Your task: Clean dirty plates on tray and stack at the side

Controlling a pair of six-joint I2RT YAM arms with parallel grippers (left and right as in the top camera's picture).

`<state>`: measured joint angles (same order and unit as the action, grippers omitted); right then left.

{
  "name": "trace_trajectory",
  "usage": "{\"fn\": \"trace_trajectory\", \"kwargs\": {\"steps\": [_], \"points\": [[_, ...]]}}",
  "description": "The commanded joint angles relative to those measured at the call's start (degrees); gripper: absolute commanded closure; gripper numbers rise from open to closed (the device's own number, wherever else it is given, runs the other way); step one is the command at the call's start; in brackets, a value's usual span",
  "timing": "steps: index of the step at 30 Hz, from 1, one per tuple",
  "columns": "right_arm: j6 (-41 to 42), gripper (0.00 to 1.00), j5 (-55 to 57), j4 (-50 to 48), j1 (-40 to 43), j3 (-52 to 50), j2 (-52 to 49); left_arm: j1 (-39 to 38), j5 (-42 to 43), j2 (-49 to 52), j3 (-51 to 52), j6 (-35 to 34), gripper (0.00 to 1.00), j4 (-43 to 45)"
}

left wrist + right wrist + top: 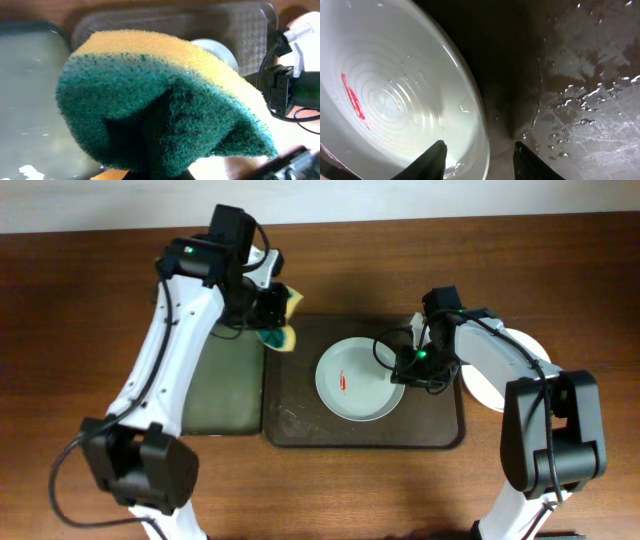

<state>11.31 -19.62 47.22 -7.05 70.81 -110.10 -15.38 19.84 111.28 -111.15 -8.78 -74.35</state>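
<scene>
A white plate [352, 388] with a red smear [342, 382] lies in the dark brown tray [300, 422]. My right gripper [404, 370] is open at the plate's right rim. In the right wrist view its fingers [480, 156] straddle the rim of the plate [395, 90], one over the plate and one over the wet tray [590, 100]. My left gripper [272, 315] is shut on a yellow and green sponge [286, 332], held above the tray's far left corner. The sponge [165, 100] fills the left wrist view, with the plate [220, 50] beyond it. A clean white plate [487, 387] lies on the table right of the tray.
A smaller tray with a greenish floor [220, 392] lies just left of the big tray and also shows in the left wrist view [25, 100]. The right arm's body and cables [480, 345] reach over the plate at the side.
</scene>
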Motion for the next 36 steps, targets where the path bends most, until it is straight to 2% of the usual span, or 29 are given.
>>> {"fn": "trace_trajectory", "kwargs": {"steps": [1,2,4,8,11,12,14,18,21,29,33,36], "points": [[-0.4,0.67,-0.3,0.3,0.0,0.0,0.2,-2.1,4.4,4.4,-1.2,-0.8,1.00,-0.3],[-0.4,0.76,-0.3,0.3,0.0,0.0,0.2,-3.0,4.4,5.3,-1.2,-0.8,1.00,-0.1],[-0.4,0.86,-0.3,0.3,0.0,0.0,0.2,-4.6,4.4,6.6,-1.2,-0.8,1.00,0.4],[-0.4,0.96,-0.3,0.3,0.0,0.0,0.2,-7.5,3.7,8.0,-1.2,-1.5,1.00,2.8],[-0.4,0.95,-0.3,0.3,0.0,0.0,0.2,-9.7,-2.2,9.5,-1.1,-6.0,1.00,3.7],[-0.4,0.86,-0.3,0.3,0.0,0.0,0.2,-10.2,-2.3,9.9,-1.0,-6.0,1.00,3.6],[-0.4,0.85,-0.3,0.3,0.0,0.0,0.2,-11.0,-2.3,10.7,-1.0,-6.0,1.00,3.7],[-0.4,0.85,0.2,0.0,0.0,-0.1,0.2,-11.9,-2.6,11.6,-0.4,-6.2,1.00,5.5],[-0.3,0.96,0.7,-0.2,0.0,-0.2,0.2,-11.9,-4.9,11.6,0.5,-8.4,1.00,6.9],[0.2,0.96,0.7,-0.5,-0.1,-0.2,0.2,-13.0,-5.1,12.2,3.2,-8.5,1.00,8.9],[6.5,0.96,0.7,-0.4,-0.1,-1.3,0.2,-13.9,-5.1,14.0,3.4,-8.6,1.00,9.2],[7.2,0.96,0.2,0.7,0.0,-1.9,0.2,-14.1,-5.1,14.3,3.4,-8.6,1.00,9.2]]}}
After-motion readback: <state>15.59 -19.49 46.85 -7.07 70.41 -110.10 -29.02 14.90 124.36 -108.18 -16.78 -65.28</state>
